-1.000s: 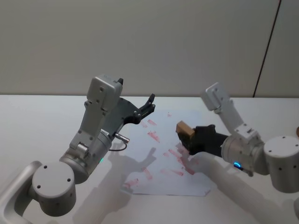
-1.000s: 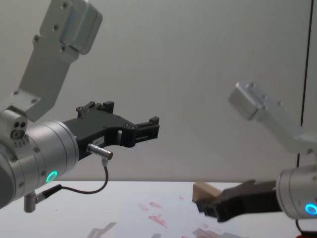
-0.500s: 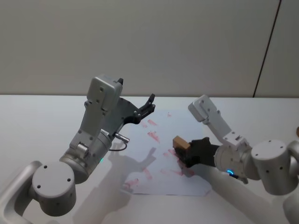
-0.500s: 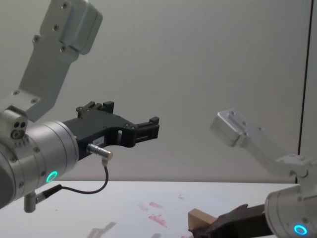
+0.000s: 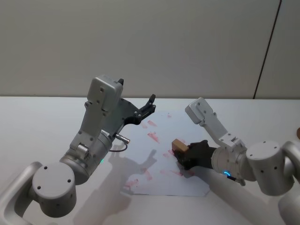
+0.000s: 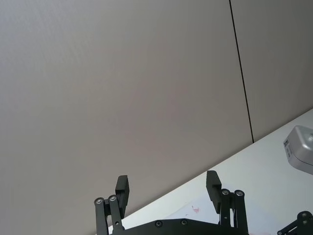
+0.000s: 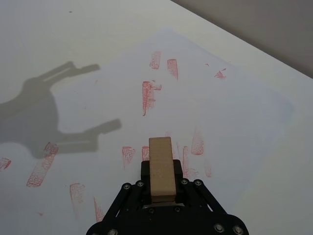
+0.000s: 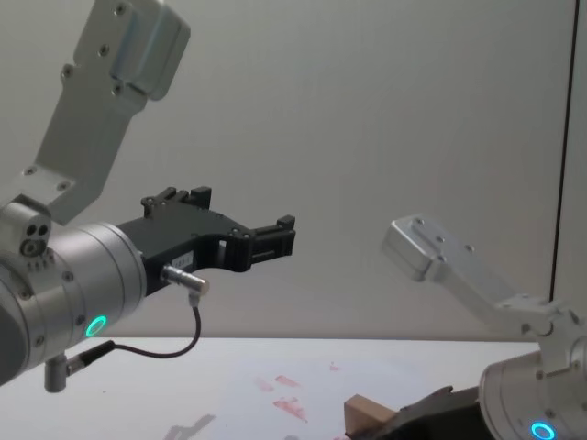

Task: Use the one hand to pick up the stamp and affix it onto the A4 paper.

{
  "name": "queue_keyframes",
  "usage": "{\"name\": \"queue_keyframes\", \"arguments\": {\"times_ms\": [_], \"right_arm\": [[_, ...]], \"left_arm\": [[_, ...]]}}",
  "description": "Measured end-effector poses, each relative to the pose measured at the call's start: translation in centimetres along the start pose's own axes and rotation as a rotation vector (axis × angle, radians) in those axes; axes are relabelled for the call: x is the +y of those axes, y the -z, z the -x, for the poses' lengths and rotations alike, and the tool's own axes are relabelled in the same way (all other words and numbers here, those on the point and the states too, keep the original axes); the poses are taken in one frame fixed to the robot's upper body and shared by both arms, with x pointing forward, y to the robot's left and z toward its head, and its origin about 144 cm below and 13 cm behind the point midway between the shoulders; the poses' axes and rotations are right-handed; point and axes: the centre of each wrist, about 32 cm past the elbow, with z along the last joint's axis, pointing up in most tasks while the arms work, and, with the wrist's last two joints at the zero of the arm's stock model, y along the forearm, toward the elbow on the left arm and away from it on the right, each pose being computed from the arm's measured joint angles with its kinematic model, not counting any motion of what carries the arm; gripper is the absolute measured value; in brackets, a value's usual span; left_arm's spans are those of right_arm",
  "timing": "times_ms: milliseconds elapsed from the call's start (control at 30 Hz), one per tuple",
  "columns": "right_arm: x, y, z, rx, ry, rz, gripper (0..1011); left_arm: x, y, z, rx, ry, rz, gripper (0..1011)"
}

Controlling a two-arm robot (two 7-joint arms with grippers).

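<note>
The A4 paper [image 5: 157, 140] lies flat on the table, a white sheet with several red stamped marks [image 7: 149, 98]. My right gripper [image 5: 183, 157] is shut on the stamp [image 5: 178, 145], a light tan wooden block. It holds the stamp low over the paper's right part, among the red marks. The stamp's underside is hidden, so I cannot tell whether it touches the sheet. In the right wrist view the stamp [image 7: 160, 156] sits between the black fingers [image 7: 144, 171]. My left gripper [image 5: 146, 108] hangs open in the air above the paper's far left edge, holding nothing [image 6: 167, 188].
The white table [image 5: 42, 126] stretches out around the sheet. The raised left arm [image 5: 101, 126] casts a shadow [image 7: 44, 112] on the paper's left part. A grey wall [image 5: 150, 42] stands behind the table.
My right gripper has come down and to the left with the stamp, from well above the paper to just over its surface. The left arm has not moved.
</note>
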Motion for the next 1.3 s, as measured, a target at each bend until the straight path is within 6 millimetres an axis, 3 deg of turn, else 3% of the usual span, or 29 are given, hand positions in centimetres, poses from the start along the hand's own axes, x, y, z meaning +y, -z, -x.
{"name": "queue_keyframes", "arguments": {"times_ms": [467,700,1000,1300], "right_arm": [[0.1,0.0,0.0,0.022,0.016,-0.008,225],[-0.7,-1.3,-0.3,0.047,0.034,-0.09,225],[-3.4,-3.5,-1.2,0.102,0.086,-0.243,225],[-6.9,-2.8,-2.1,0.165,0.163,-0.308,225]], "left_arm": [[0.0,0.0,0.0,0.0,0.0,0.0,1003],[0.0,0.0,0.0,0.0,0.0,0.0,1003],[0.0,0.0,0.0,0.0,0.0,0.0,1003],[0.0,0.0,0.0,0.0,0.0,0.0,1003]]}}
